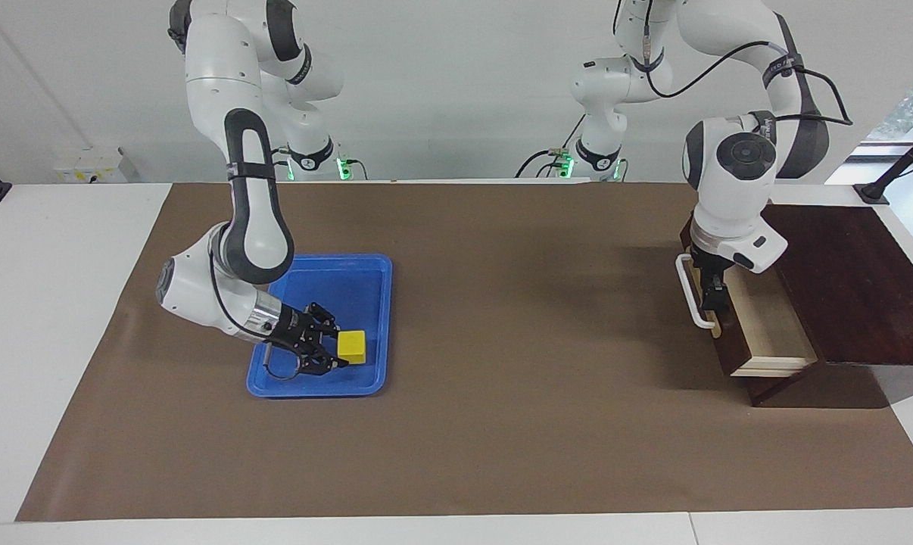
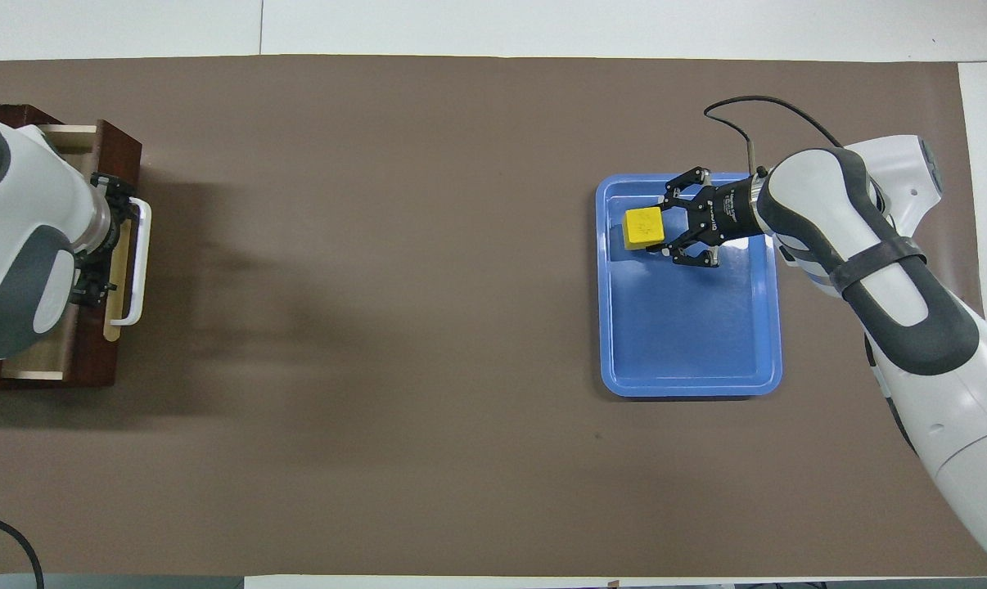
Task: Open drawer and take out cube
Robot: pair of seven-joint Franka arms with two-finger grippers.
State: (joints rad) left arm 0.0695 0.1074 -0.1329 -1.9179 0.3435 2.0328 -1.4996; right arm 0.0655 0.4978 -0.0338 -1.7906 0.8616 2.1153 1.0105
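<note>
The yellow cube [image 1: 352,347] [image 2: 644,227] is low inside the blue tray [image 1: 328,260] [image 2: 690,388], at the tray's end farther from the robots. My right gripper [image 1: 341,349] [image 2: 655,231] is shut on the cube; whether the cube rests on the tray floor I cannot tell. At the left arm's end of the table, the drawer [image 1: 729,344] [image 2: 92,360] stands partly open, showing its pale inside [image 1: 774,325]. My left gripper [image 1: 710,291] [image 2: 101,237] is open at the drawer front, just inside the white handle [image 1: 690,291] [image 2: 137,262].
The dark wooden box [image 1: 842,280] that houses the drawer fills the table corner at the left arm's end. A brown mat [image 1: 502,378] covers the table between tray and drawer. A cable loops off the right wrist [image 2: 747,114].
</note>
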